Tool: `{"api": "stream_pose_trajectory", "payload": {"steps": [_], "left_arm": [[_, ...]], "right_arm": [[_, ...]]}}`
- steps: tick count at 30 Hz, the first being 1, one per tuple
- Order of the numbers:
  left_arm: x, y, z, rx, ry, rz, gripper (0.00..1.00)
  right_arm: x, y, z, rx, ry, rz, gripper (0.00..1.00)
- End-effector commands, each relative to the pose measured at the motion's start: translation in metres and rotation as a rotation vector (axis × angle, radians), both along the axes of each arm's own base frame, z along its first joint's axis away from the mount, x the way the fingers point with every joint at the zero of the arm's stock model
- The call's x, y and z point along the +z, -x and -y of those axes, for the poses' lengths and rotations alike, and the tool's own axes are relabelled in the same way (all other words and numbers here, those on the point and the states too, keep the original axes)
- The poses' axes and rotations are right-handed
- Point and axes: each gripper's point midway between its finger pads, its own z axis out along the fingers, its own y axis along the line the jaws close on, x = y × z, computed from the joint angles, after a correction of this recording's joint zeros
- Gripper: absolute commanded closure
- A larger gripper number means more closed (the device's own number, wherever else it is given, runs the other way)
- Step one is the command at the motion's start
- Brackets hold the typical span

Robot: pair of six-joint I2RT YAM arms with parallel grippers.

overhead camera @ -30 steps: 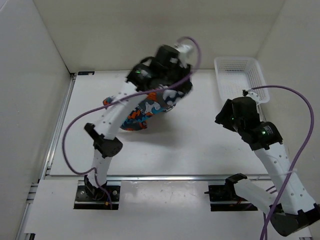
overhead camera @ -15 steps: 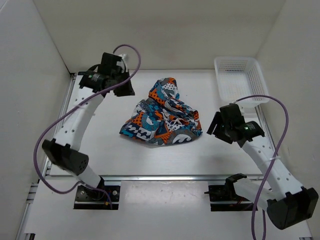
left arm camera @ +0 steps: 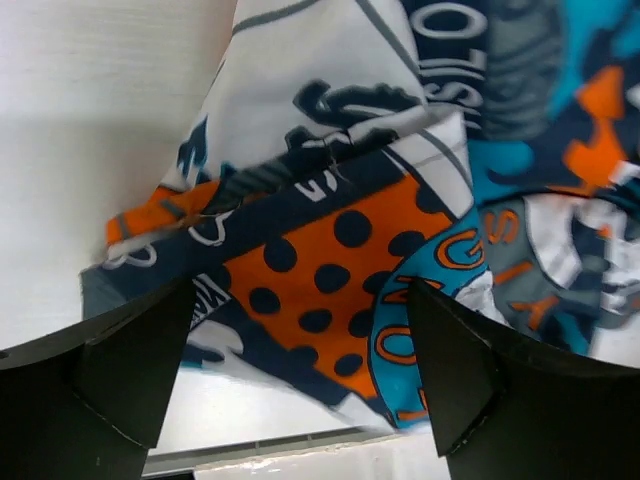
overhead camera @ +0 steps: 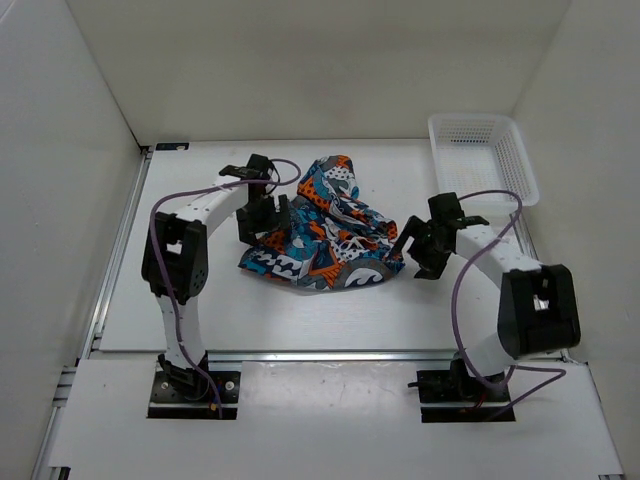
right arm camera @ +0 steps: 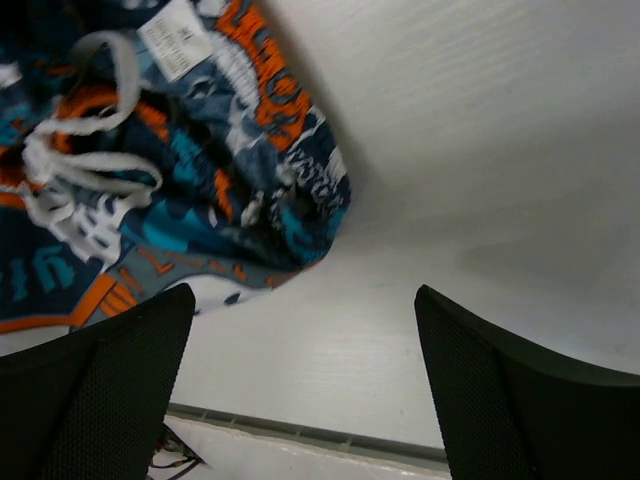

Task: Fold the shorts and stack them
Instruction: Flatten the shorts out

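The shorts [overhead camera: 325, 232] lie crumpled in a heap in the middle of the table, printed in teal, orange, white and navy. My left gripper [overhead camera: 262, 213] hovers low at the heap's left edge, jaws wide open. In the left wrist view the shorts [left arm camera: 340, 250] fill the space between and beyond the fingers, an orange patch with navy dots in the middle. My right gripper [overhead camera: 418, 245] sits open just right of the heap. In the right wrist view the shorts [right arm camera: 190, 170], with white drawstring and label, lie upper left; bare table lies between the fingertips.
A white plastic mesh basket [overhead camera: 482, 158] stands at the back right corner of the table. White walls enclose the table on the left, back and right. A metal rail [overhead camera: 300, 354] runs along the near edge.
The left arm let the shorts drop into a heap, swung out to the far left, then came back down at the heap's left edge with jaws open. The right gripper moved in toward the heap's right side.
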Motion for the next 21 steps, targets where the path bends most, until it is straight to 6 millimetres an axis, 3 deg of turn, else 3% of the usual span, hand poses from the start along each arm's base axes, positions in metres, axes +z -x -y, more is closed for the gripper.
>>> {"api": "stream_pose_trajectory", "payload": {"steps": [1, 2, 3, 4, 6, 7, 8, 11, 14, 15, 16, 17, 18, 19, 20, 21], "left_arm": [[0.006, -0.01, 0.01, -0.016, 0.056, 0.034, 0.04], [0.003, -0.009, 0.012, -0.019, 0.063, 0.022, 0.13], [0.003, -0.009, 0.012, -0.019, 0.063, 0.021, 0.44], [-0.001, -0.008, 0.013, -0.021, 0.068, 0.01, 0.63], [-0.001, -0.008, 0.013, -0.03, 0.066, 0.012, 0.9], [0.003, -0.008, 0.013, -0.03, 0.069, 0.02, 0.9], [0.003, -0.008, 0.014, -0.033, 0.078, 0.018, 0.9], [0.018, -0.013, 0.012, -0.034, 0.086, 0.052, 0.9], [0.044, -0.034, 0.002, -0.009, 0.095, 0.13, 0.9], [0.053, -0.036, -0.001, 0.0, 0.095, 0.134, 0.9], [0.061, -0.045, -0.009, 0.013, 0.094, 0.149, 0.9], [0.092, -0.065, -0.013, 0.021, 0.1, 0.23, 0.9], [0.109, -0.074, -0.017, 0.034, 0.106, 0.261, 0.9], [0.123, -0.073, -0.027, 0.055, 0.092, 0.254, 0.9], [0.17, -0.092, -0.039, 0.078, 0.11, 0.37, 0.9], [0.192, -0.096, -0.047, 0.095, 0.117, 0.416, 0.9]], "right_arm": [[-0.009, -0.016, -0.02, 0.031, -0.092, 0.0, 0.07], [-0.021, -0.015, -0.018, 0.025, -0.075, -0.034, 0.07], [-0.02, -0.02, -0.024, 0.03, -0.081, -0.023, 0.1], [-0.029, -0.018, -0.028, 0.044, -0.077, -0.043, 0.12], [-0.03, -0.022, -0.041, 0.069, -0.088, -0.045, 0.23], [-0.039, -0.018, -0.044, 0.078, -0.081, -0.075, 0.28], [-0.04, -0.022, -0.046, 0.074, -0.072, -0.072, 0.52], [-0.034, -0.037, -0.049, 0.073, -0.046, -0.042, 0.97], [0.003, -0.065, -0.052, 0.06, -0.037, 0.039, 1.0], [0.034, -0.091, -0.056, 0.06, -0.033, 0.128, 1.0], [0.05, -0.096, -0.055, 0.068, -0.022, 0.146, 1.0], [0.066, -0.107, -0.058, 0.077, -0.025, 0.175, 1.0], [0.084, -0.119, -0.056, 0.07, -0.019, 0.211, 1.0], [0.124, -0.135, -0.06, 0.081, -0.032, 0.288, 1.0], [0.146, -0.142, -0.061, 0.083, -0.031, 0.335, 1.0], [0.17, -0.145, -0.061, 0.081, -0.043, 0.382, 1.0]]}}
